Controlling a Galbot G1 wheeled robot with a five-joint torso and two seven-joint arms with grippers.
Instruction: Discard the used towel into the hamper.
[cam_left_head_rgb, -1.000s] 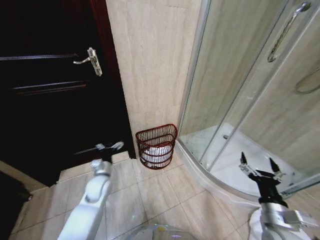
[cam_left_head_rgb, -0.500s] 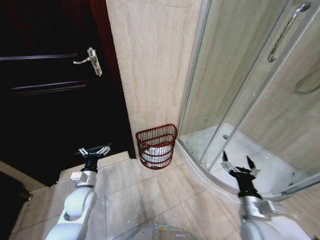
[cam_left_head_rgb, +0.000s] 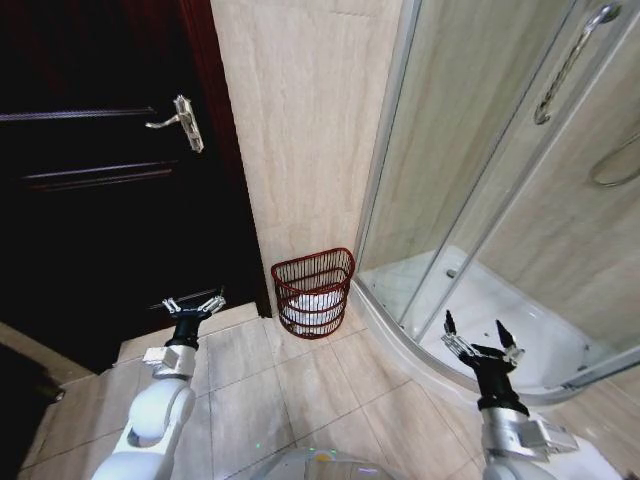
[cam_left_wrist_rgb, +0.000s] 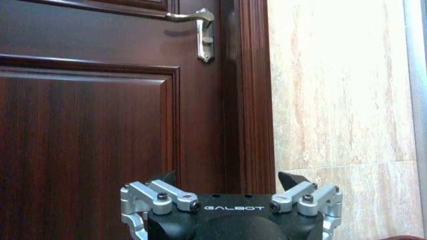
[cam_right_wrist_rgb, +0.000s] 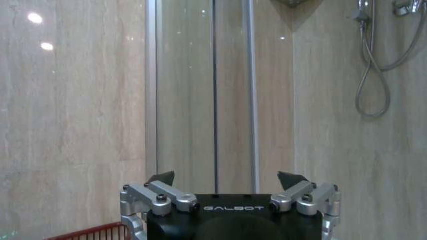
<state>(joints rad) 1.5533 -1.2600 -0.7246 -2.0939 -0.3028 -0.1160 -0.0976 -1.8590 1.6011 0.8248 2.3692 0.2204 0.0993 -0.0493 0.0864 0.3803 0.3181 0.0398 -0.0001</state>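
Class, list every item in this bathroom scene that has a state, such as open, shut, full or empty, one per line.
hamper: upright on the floor by the wall, white cloth inside.
door: shut, handle level.
shower enclosure: sliding glass door open.
left gripper: open, empty, facing the door.
right gripper: open, empty, before the shower.

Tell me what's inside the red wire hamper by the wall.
Through the ribs of the hamper, something white, likely the towel, lies low inside. Its underside and the hamper floor are covered.
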